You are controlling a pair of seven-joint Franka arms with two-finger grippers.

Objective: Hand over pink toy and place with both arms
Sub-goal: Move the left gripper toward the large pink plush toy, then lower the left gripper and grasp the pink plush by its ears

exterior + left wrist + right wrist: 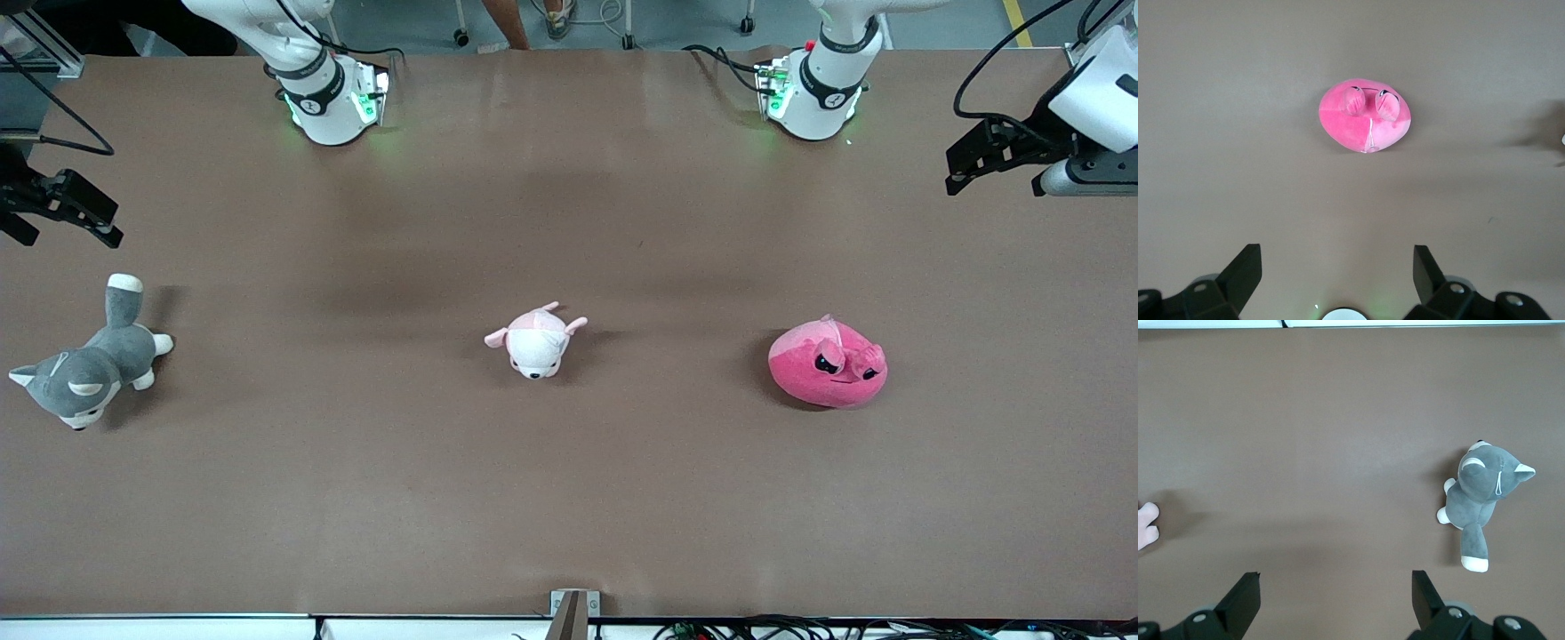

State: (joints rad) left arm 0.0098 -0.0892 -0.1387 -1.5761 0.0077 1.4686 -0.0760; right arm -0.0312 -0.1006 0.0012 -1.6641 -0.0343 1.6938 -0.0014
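2 grippers, left gripper and right gripper, hang up high with jaws wide, and the pink toy sits on the surface.

Your left claw hangs wide open and empty above the bare brown worktop. The pink toy lies on that worktop, well apart from both fingers.

1. Even, bright overhead light falls across the brown table; all three views are sharp.
2. Pale glare streaks sit in the upper middle of the front frame.
3. Soft, short shadows edge the pink toy and grey plush dog.
4. Green glow marks both arm bases.
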